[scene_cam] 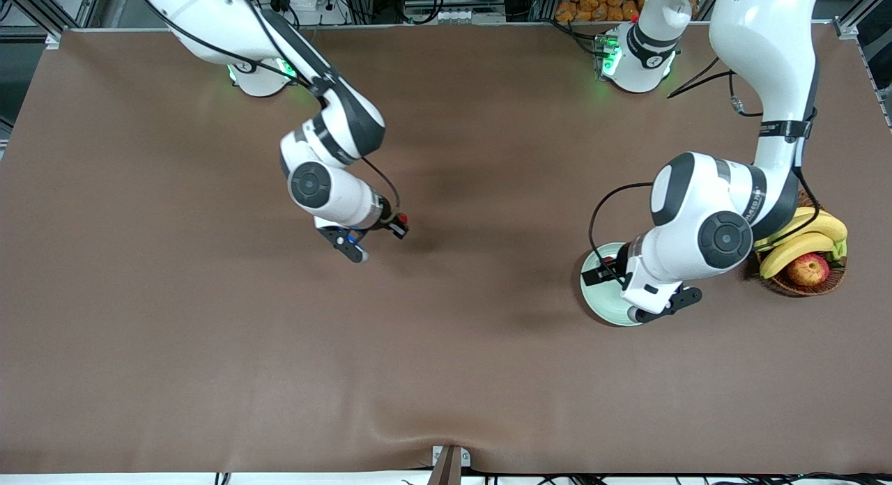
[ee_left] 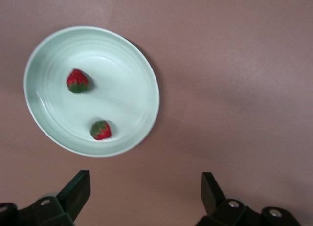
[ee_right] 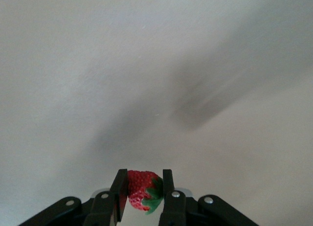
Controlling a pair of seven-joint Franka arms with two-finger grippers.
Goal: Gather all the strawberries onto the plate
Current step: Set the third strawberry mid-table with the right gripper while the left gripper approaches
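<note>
While right gripper (ee_right: 142, 194) clamps strawberry (ee_right: 143, 190), left gripper (ee_left: 145, 194) spread over plate (ee_left: 142, 69), no writing legible

High front camera faces the arms; wrist cameras (both close) look down.

Three strawberries in all: two lying apart inside the plate (ee_left: 142, 64), one (ee_left: 77, 81) nearer its middle and another (ee_left: 100, 130) closer to its rim, and a third (ee_right: 143, 190) clamped in the right pincer (ee_right: 142, 187) up over the bare surface (scene_cam: 446, 373), well apart from the plate. One plate only. One wicker basket (scene_cam: 808, 286) just beside the plate, with one apple (scene_cam: 808, 269) and three bananas (scene_cam: 801, 244) in it. Two arms, two pincers.
</note>
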